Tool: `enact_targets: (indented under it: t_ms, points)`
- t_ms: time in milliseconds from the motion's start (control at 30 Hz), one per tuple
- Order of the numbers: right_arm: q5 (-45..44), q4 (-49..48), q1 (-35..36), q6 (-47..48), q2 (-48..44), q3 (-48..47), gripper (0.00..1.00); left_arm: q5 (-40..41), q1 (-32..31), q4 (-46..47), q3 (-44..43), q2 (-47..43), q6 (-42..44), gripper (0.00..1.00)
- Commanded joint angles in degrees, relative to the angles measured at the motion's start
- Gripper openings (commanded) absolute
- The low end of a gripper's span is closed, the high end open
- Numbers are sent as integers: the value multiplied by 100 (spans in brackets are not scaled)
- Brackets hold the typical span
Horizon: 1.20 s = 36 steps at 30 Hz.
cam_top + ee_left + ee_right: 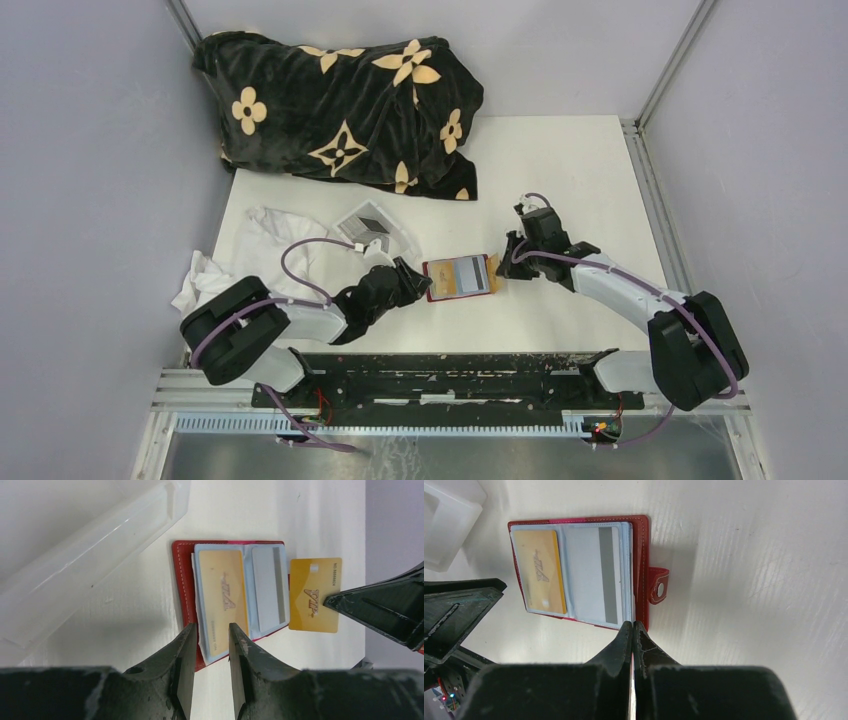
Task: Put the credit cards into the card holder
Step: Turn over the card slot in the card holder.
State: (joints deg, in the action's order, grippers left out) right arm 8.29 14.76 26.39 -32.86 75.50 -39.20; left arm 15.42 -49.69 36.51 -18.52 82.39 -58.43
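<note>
At the near side of the open card holder (181, 580), the left gripper (212, 632) stands with its jaws partly apart, one finger on each side of a corner of the pale-blue sleeves (265, 628). It clasps nothing that can be made out, and whether it touches the sleeves cannot be told. Opposite, the right gripper (632, 626) is clenched with a card between its fingers. In the left wrist view its tip holds the loose yellow card (312, 587), which is tilted up off the table (749, 580) with one long edge against the far side of the card holder; the right wrist view hides this card.

The card holder lies open and flat, snap tab (659, 587) outward. A sleeved yellow card (222, 595) and a grey card (267, 587) already sit in its pockets. A clear plastic box (100, 560) lies just beside, apart from the work.

Step in hand, by judgement: sliding the loose yellow card into a free sleeve. Done well, the closed tip keeps hold of the card and guides it in, square to the pocket mouth, while the left gripper pins the card holder against skidding. Excess pressure would likely drag the card holder, and a skewed edge may catch on the sleeve lip.
</note>
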Motion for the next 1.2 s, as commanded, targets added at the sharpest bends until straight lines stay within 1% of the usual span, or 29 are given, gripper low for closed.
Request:
enact_targets:
  t_ms: [0, 333, 667, 1167]
  points:
    - [-116, -85, -70, 104, -9, -212, 1, 34, -25, 183, -99, 126, 225, 36]
    - [147, -256, -108, -9, 5, -191, 1, 27, -32, 242, -103, 264, 192, 36]
    - [15, -103, -128, 25, -264, -228, 1, 67, -26, 247, -91, 314, 164, 35]
    - [332, -324, -130, -53, -121, -211, 1, 49, -40, 295, -125, 411, 139, 35]
